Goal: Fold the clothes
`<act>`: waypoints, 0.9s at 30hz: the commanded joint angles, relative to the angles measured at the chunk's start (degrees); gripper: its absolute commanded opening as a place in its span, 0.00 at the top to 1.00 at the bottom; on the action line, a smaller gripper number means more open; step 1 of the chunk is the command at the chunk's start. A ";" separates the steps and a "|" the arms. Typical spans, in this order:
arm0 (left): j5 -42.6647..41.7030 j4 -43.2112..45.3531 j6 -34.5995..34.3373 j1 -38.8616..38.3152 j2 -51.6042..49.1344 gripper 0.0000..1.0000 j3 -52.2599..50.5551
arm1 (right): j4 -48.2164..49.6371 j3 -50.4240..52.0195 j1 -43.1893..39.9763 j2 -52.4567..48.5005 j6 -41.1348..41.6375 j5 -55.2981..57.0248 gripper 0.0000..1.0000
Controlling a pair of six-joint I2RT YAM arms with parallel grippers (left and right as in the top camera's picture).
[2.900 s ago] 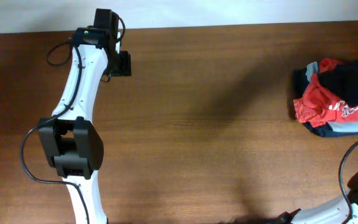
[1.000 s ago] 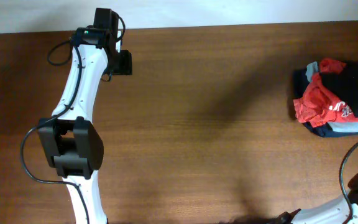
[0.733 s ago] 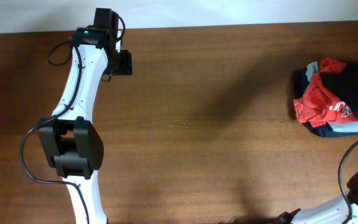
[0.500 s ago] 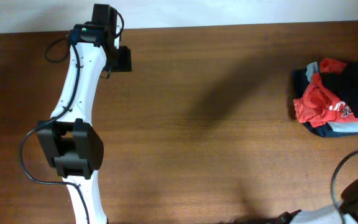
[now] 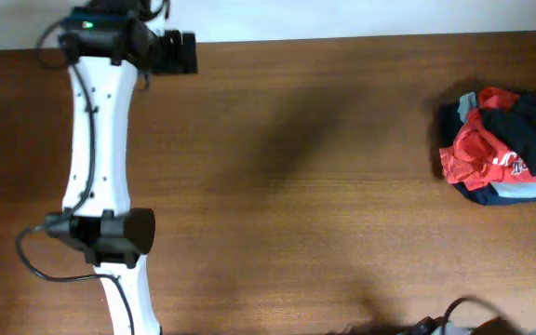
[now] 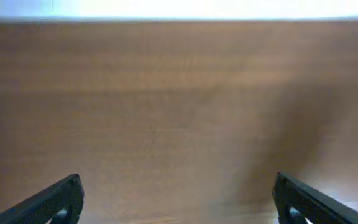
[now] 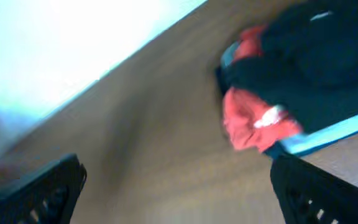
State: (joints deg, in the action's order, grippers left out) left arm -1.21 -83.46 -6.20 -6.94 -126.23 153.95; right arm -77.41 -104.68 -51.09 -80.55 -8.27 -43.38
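The clothes, a black T-shirt point(image 5: 529, 119), lie crumpled on top of a pile at the table's right edge. In the right wrist view the black T-shirt point(image 7: 309, 56) fills the upper right, a small white mark near its top. My right gripper point(image 7: 179, 193) is open over bare wood, short of the pile, with nothing between its fingers. It does not show in the overhead view. My left gripper point(image 5: 180, 53) is raised near the back edge of the table. In its own view the left gripper point(image 6: 178, 199) is open above bare wood.
Under the black shirt lie a red shirt with white lettering point(image 5: 473, 154) and blue and navy garments point(image 5: 519, 193). The red shirt point(image 7: 253, 121) also shows in the right wrist view. The left arm point(image 5: 96, 158) stretches along the table's left side.
The left arm has risen and moved toward the table's back edge and its jaws have spread wider. The right arm's parts at the lower right have slipped out of the overhead view.
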 commanded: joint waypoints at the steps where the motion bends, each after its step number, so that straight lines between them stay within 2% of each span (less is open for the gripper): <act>1: -1.22 -2.29 0.70 0.33 0.37 0.02 9.07 | -6.40 -0.66 5.55 7.50 -17.62 -4.87 0.01; 5: -1.62 -3.96 0.70 0.28 0.37 0.01 13.77 | -10.29 -0.66 13.51 12.13 -21.81 -4.66 0.01; 11: -1.57 -6.08 0.70 0.31 0.35 0.01 13.81 | -9.62 -0.66 23.04 16.39 -21.75 -0.70 0.01; 17: -1.57 -6.08 0.70 0.31 0.35 0.01 13.81 | -12.85 -0.66 24.09 16.37 -21.51 0.57 0.01; 27: -1.57 -6.08 0.70 0.31 0.35 0.01 13.81 | -12.85 -0.66 24.09 13.79 -21.51 0.57 0.01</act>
State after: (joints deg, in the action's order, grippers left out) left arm -2.02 -89.58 -6.20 -6.94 -126.21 167.30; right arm -90.06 -104.79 -27.59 -65.87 -28.97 -42.92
